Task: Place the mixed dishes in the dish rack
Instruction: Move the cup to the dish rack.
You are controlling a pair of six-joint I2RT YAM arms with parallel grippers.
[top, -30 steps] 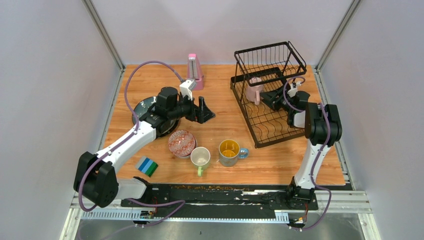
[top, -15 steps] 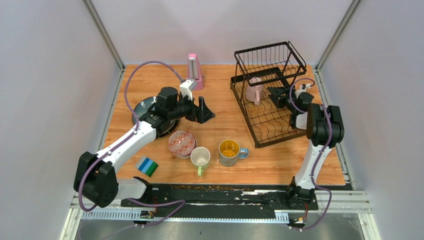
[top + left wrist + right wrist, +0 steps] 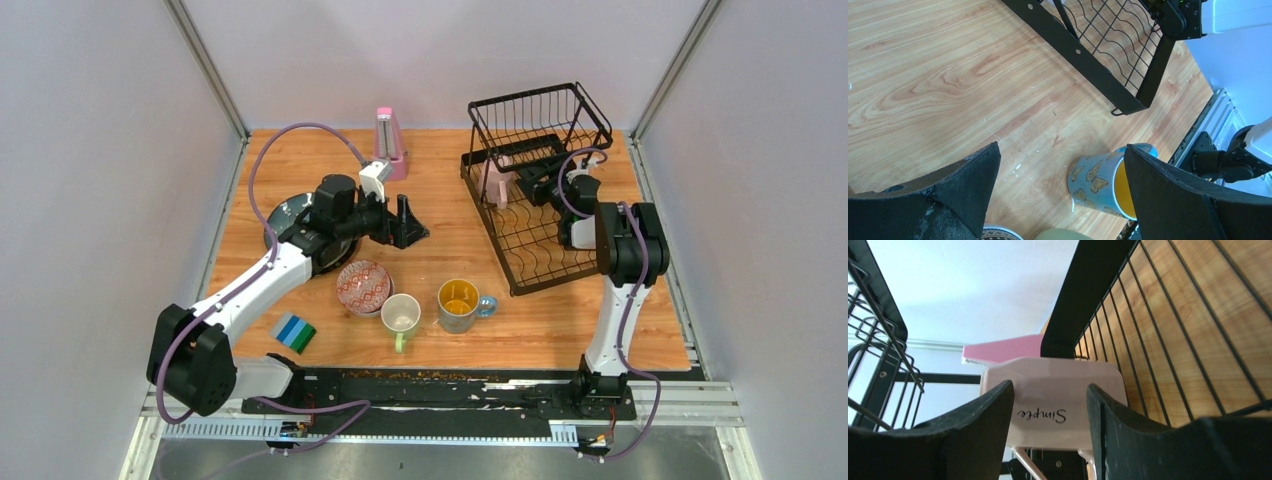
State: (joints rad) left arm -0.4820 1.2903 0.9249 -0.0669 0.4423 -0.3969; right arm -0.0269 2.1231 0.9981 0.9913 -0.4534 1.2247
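The black wire dish rack [image 3: 545, 262] stands at the right, its tall basket section [image 3: 540, 112] at the far end. A pink-white mug [image 3: 494, 182] lies inside it. My right gripper [image 3: 528, 184] is inside the rack, right by the mug. In the right wrist view its fingers [image 3: 1049, 390] stand apart in front of the mug [image 3: 1048, 371]; no grip shows. My left gripper [image 3: 411, 222] is open and empty above the table. A grey mug with yellow inside [image 3: 460, 303], a pale green mug [image 3: 401, 316] and a red-patterned bowl [image 3: 363, 286] sit near the front. A blue-grey plate [image 3: 284, 214] lies partly under the left arm.
A pink metronome [image 3: 388, 143] stands at the back. A blue-green striped block [image 3: 294, 332] lies at the front left. In the left wrist view the rack's corner [image 3: 1088, 55] and the grey mug [image 3: 1098, 180] lie ahead of the open fingers [image 3: 1062, 149].
My right gripper drew back from the pink-white mug, then moved forward up to it again. The mug sits slightly further left. The left arm has not moved.
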